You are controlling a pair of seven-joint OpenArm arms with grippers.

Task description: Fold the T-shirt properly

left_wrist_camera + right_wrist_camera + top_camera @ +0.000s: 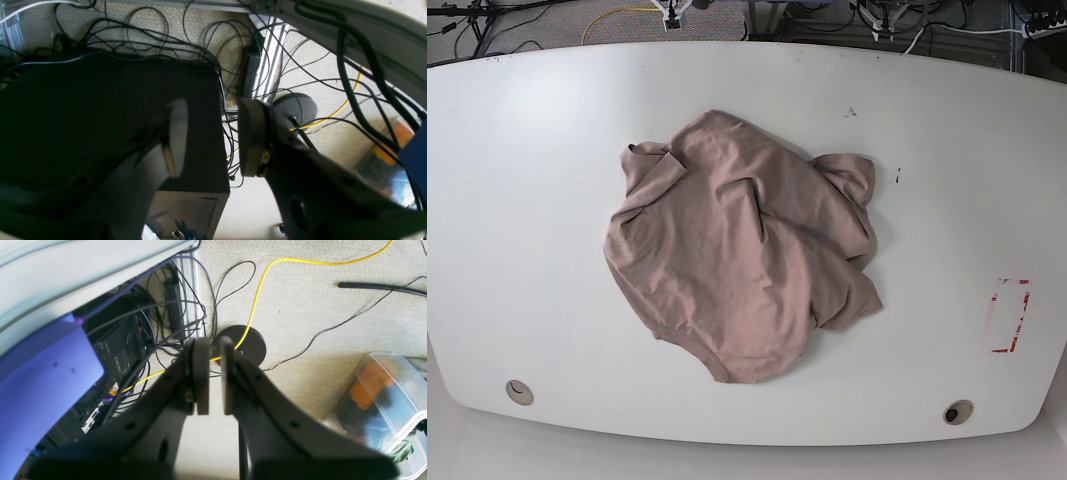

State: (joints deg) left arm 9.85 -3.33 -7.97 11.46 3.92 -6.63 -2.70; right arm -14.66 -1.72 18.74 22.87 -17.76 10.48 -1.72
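The T-shirt (pixel 737 250), plain mauve-tan, lies crumpled in a wrinkled heap at the middle of the white table (pixel 527 150) in the base view, with parts folded over one another. Only the tips of both grippers show in the base view, at its top edge. My left gripper (pixel 213 140) shows in the left wrist view, open and empty, hanging over the floor beside the table. My right gripper (pixel 215 380) shows in the right wrist view, its fingers (pixel 201 373) almost together with a narrow gap and nothing between them, also over the floor. The shirt is out of both wrist views.
A red-marked rectangle (pixel 1010 316) sits near the table's right edge. Two round holes (pixel 519 391) (pixel 957 411) lie near the front edge. Below are tangled cables, a black computer case (pixel 100 116), a round black base (pixel 248 343) and a clear plastic box (pixel 383 400).
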